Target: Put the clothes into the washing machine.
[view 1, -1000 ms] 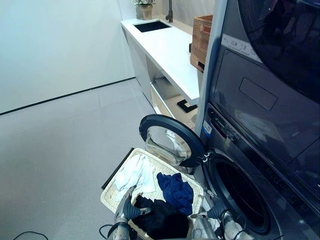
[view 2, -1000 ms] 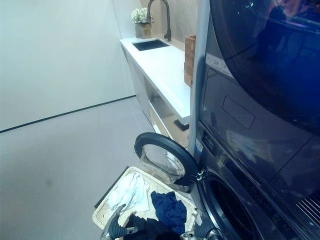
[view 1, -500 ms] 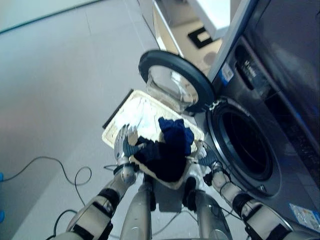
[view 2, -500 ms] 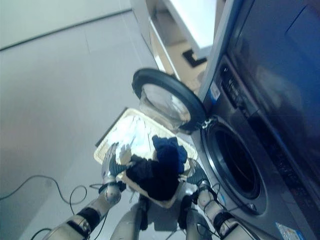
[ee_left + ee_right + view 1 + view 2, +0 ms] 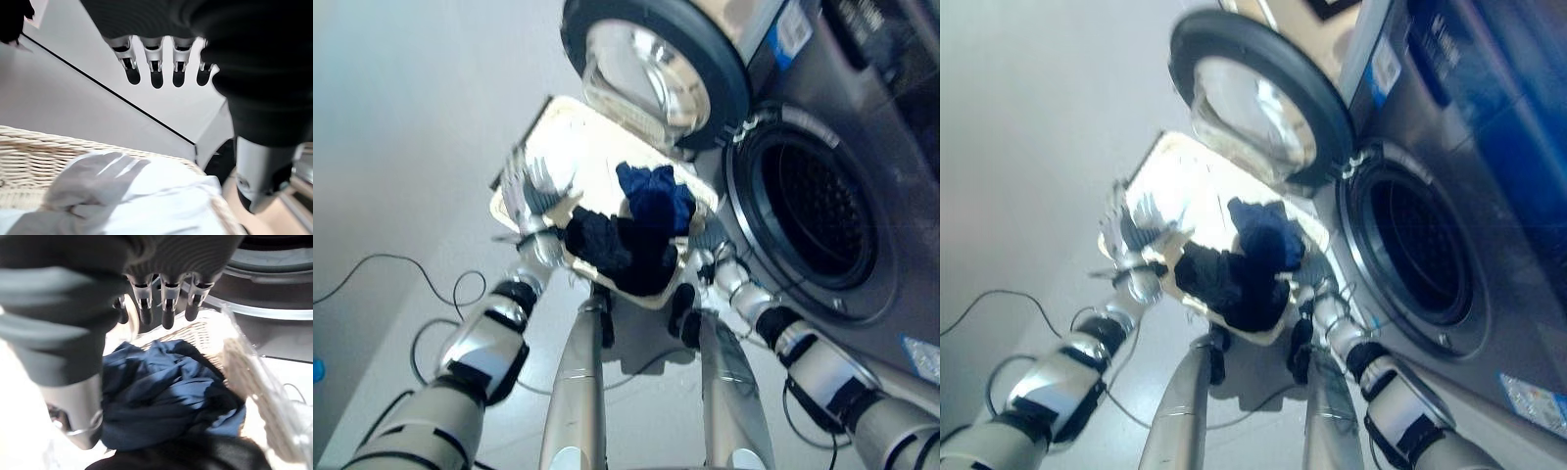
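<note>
Basket: a pale wicker laundry basket (image 5: 524,166) stands on the floor, just in front of the washing machine and below its open door.
Basket contents: a white garment (image 5: 161,196) lies at the basket's far end from the robot; a blue garment (image 5: 654,196) is bunched at the edge nearest the machine; a black garment (image 5: 617,250) fills the near end, touching the blue one.
Washing machine: the dark grey washing machine (image 5: 862,127) is to the right of the basket; its round drum opening (image 5: 813,211) is uncovered and dark inside, with no cloth visible in it.
Door: the round glass door (image 5: 651,64) is swung wide and hangs over the basket's far corner.
Left hand: the left hand (image 5: 524,191) is at the basket's left rim, fingers straight and spread, holding nothing.
Right hand: the right hand (image 5: 710,250) is at the basket's right rim beside the blue garment, between basket and machine; its fingers are straight and hold nothing.
Floor: the light grey floor (image 5: 401,127) stretches away to the left of the basket.
</note>
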